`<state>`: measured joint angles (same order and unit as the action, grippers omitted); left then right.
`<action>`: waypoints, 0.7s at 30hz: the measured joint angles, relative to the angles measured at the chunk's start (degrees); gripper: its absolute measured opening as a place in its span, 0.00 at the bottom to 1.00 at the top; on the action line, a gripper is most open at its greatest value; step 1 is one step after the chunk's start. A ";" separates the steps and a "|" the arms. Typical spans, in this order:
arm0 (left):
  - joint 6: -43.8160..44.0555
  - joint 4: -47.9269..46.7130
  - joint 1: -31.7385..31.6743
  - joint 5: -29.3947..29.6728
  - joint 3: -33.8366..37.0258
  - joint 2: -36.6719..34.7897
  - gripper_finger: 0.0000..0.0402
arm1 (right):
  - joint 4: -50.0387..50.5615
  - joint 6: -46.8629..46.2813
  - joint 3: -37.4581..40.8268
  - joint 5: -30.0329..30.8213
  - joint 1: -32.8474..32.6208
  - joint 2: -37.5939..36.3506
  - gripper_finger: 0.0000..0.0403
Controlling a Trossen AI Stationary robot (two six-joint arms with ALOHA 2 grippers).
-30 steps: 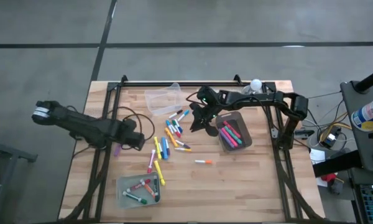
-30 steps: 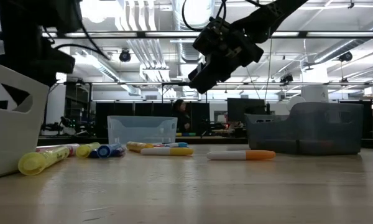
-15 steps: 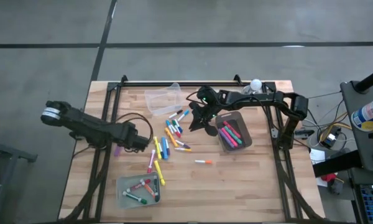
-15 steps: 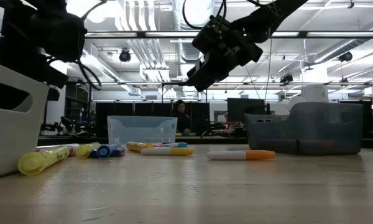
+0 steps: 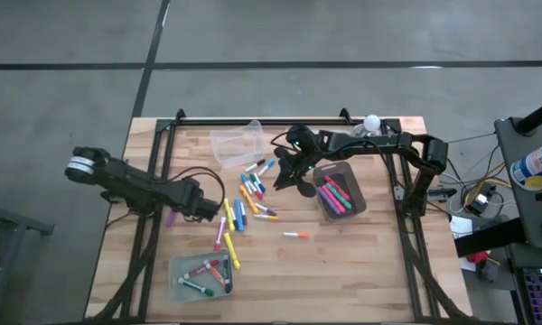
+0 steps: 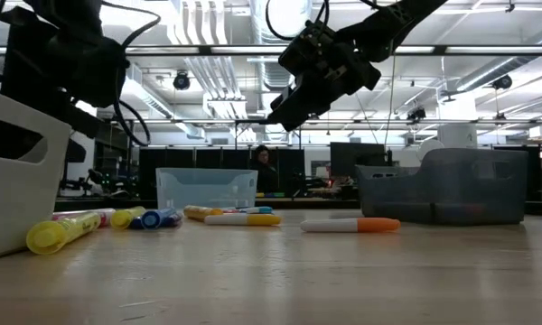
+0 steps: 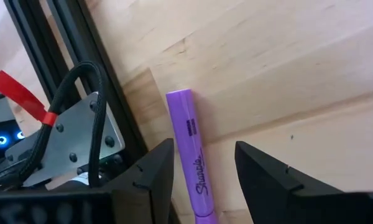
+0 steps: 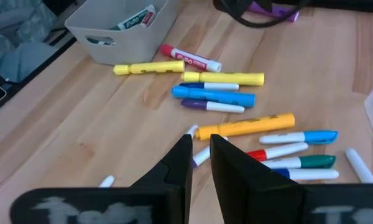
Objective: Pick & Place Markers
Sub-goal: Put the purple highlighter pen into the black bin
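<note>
Purple marker (image 7: 193,155) lies between the open left gripper's (image 7: 202,168) fingers — not clamped.

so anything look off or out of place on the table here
One purple marker lies apart from the main scatter of markers, near the table's left edge beside the arm's black frame. The left gripper hangs over it, fingers open either side. Nothing looks spilled or damaged.

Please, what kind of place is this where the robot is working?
Probably a robotics lab or workshop in a large industrial hall. The wooden table stands on a bare concrete floor, long ceiling lights run overhead, and monitors stand in the dim room behind.
</note>
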<state>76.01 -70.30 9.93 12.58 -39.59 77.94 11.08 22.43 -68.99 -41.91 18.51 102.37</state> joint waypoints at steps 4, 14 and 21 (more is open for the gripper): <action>-3.21 0.27 -1.10 0.35 0.28 1.06 0.41 | -0.71 0.00 0.00 -0.02 -0.44 0.00 0.13; -23.91 0.58 -8.32 -4.15 1.50 3.86 0.41 | -1.77 0.00 0.00 -0.02 -0.77 0.00 0.13; -44.16 -0.20 -10.02 -10.66 0.61 5.13 0.41 | -2.49 0.02 0.00 -0.03 -1.04 -0.02 0.13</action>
<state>31.84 -70.50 -0.10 1.92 -38.98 83.06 8.59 22.45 -68.99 -41.94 17.47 102.35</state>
